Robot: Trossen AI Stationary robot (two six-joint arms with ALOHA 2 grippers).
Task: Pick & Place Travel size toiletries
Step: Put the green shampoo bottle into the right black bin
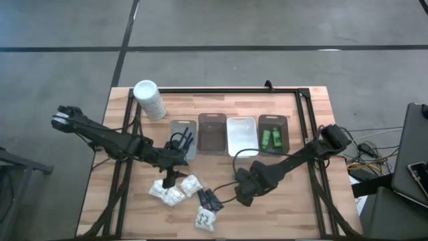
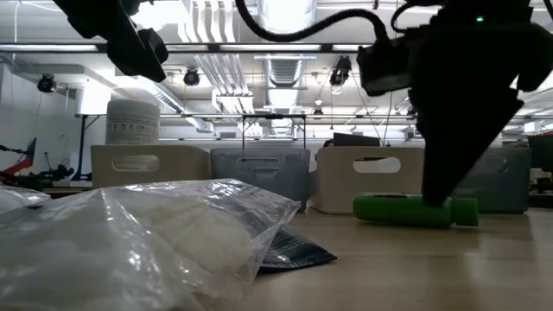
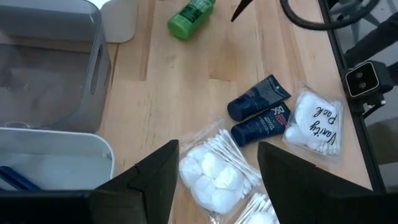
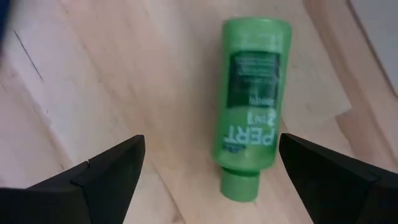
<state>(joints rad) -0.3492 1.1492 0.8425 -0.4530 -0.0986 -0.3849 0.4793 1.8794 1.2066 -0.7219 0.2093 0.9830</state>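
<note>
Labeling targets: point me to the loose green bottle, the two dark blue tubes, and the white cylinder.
loose green bottle [image 4: 250, 106], right wrist view, on its label.
dark blue tubes [image 3: 261, 114], left wrist view, on the nearer tube's body.
white cylinder [image 1: 150, 100], high view, on its side wall.

Four trays [image 1: 241, 136] in a row mid-table; container [image 1: 149, 99] behind the leftmost. Two bottles [image 1: 271, 139] in the rightmost tray. Packets [image 1: 175, 191] and sachets [image 1: 209, 199] clustered in front; lone bottle [image 4: 250, 106] lying right of them.
</note>
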